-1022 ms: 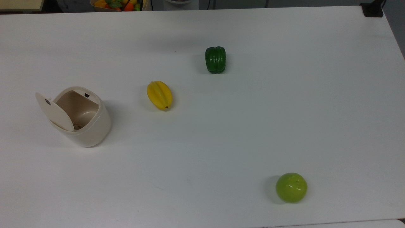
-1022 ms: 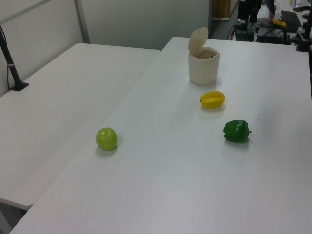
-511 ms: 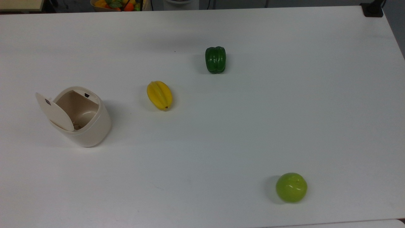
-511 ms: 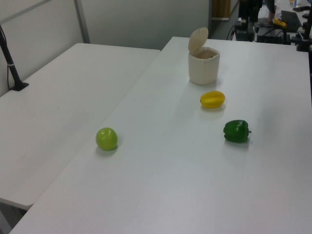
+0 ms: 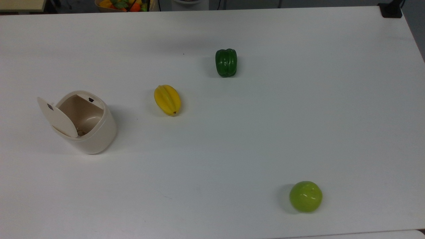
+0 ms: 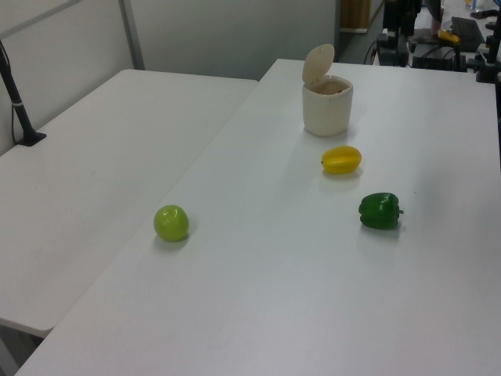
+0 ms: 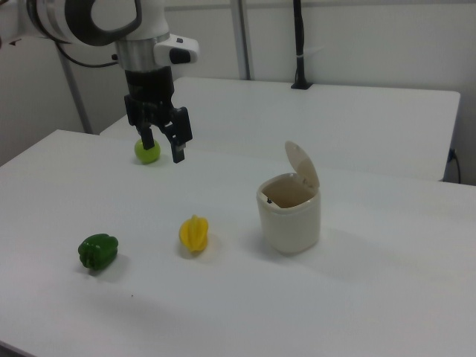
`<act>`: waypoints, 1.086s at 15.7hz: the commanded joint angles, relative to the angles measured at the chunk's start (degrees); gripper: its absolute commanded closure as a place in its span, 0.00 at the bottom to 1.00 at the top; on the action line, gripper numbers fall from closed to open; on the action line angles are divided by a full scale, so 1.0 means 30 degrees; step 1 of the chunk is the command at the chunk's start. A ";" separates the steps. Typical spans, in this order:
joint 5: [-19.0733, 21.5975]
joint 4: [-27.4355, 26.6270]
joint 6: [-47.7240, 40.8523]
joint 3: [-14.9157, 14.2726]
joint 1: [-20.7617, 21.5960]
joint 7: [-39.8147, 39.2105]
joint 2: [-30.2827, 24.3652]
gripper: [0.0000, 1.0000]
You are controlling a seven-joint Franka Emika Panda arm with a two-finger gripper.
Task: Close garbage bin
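One cream plastic garbage bin, lid up, near top view's left edge; three fruits spread rightward; black two-finger gripper spread, empty.

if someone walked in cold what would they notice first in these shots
Probably the cream garbage bin at the top view's left, its lid standing open. Next, three bright fruits spread apart on the white table: a yellow starfruit nearest the bin, a dark green pepper, and a light green apple far off. In the right view, the gripper hangs above the table with its fingers open, holding nothing.
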 commanded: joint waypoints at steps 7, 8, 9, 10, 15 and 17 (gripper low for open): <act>-0.0002 -0.0125 0.3331 -0.0201 -0.1380 0.1445 0.0633 0.63; -0.0002 -0.0124 0.3334 -0.0201 -0.1323 0.1653 0.0664 0.73; -0.0002 -0.0153 0.3334 -0.0201 -0.1265 0.1684 0.0665 0.81; -0.0031 -0.0154 0.3392 -0.0201 -0.1235 0.1656 0.0694 0.84; -0.0177 -0.0154 0.5379 -0.0230 -0.1877 0.1948 0.1131 0.90; -0.0090 -0.0125 0.6640 -0.0201 -0.2492 0.2094 0.1426 0.93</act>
